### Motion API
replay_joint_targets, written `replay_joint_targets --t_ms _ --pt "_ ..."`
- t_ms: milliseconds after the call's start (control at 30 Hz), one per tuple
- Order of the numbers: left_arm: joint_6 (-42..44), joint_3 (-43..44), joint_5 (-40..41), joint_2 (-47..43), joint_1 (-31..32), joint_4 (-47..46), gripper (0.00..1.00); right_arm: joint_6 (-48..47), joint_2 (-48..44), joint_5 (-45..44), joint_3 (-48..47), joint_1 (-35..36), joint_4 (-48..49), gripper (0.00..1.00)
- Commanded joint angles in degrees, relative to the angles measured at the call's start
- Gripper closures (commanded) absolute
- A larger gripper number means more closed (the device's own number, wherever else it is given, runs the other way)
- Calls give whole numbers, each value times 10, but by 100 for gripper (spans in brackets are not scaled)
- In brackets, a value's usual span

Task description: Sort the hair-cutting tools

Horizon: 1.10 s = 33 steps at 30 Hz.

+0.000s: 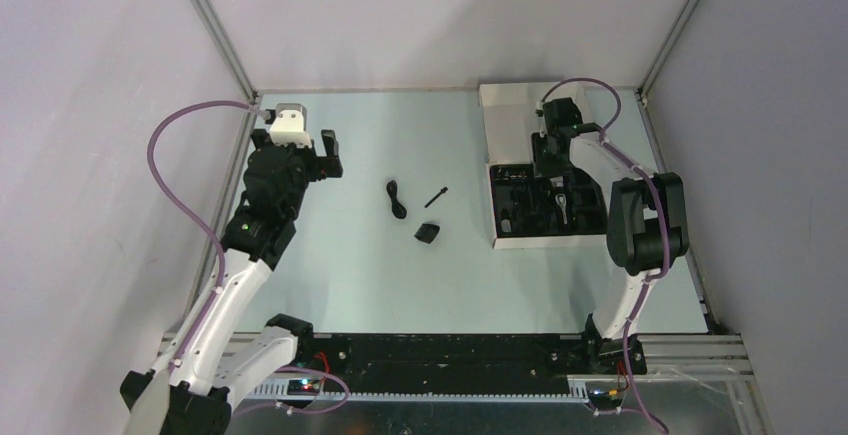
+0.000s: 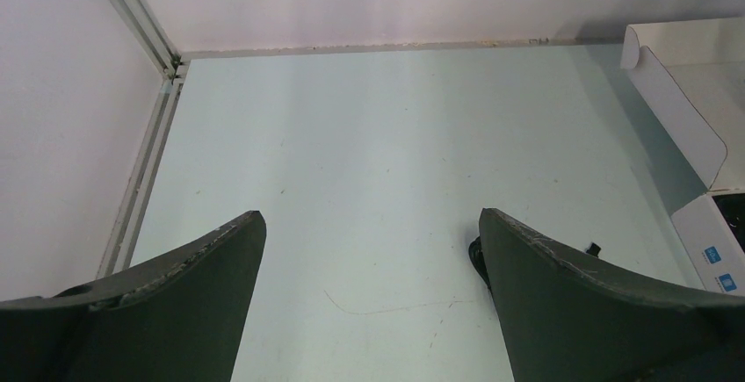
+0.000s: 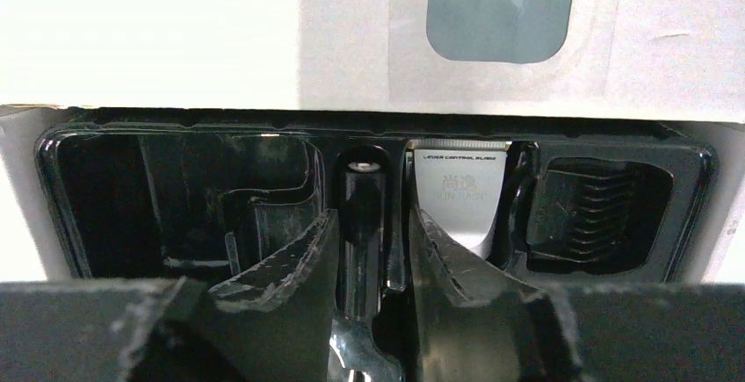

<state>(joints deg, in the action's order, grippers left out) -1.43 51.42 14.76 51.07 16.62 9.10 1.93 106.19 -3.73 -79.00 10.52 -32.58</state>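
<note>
Inspection of the rig, as I saw it from the remote station.

The left gripper [image 2: 371, 215] hung above the bare table [image 1: 340, 265] at the rear left, holding nothing, its jaws spread wide.

The right gripper [image 3: 372, 215] was lowered into the black tray [image 3: 61, 189] of the white box [image 1: 497, 205], at the right rear of the table. Its fingers [image 3: 299, 259] stood close together on either side of a slim black piece [image 3: 362, 180] with a small pale tip, seated in a narrow slot. From the wrist view I could not tell whether the fingers were pressing on that piece or merely flanking it.

Just to the right of that slot, the clipper [image 3: 457, 193] lay in the tray with its silver blade toward the box lid [image 3: 176, 31]. A ribbed comb attachment [image 3: 602, 202] occupied the far right compartment. The large left compartment looked dark and was hard to read.

Three items lay loose on the table between the arms: a coiled cord [image 1: 396, 198], a thin stick-brush [image 1: 436, 197] just right of it, and a small black comb piece [image 1: 428, 232] nearer the bases. None touched another.
</note>
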Motion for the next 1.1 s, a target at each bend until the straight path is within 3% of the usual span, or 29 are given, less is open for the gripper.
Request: replay_joint_targets --t_ms 0,233,600,1067 --pt "13 5 0 -2 3 -14 2 10 -17 1 3 -2 14 60" --pt "13 5 -3 -6 4 -15 2 41 -47 -18 18 -3 14 56" --pt "13 4 -4 -9 5 -16 2 77 -90 -9 53 -11 -4 78" --pt "13 3 -5 -8 8 -17 2 85 -75 30 57 -24 22 88"
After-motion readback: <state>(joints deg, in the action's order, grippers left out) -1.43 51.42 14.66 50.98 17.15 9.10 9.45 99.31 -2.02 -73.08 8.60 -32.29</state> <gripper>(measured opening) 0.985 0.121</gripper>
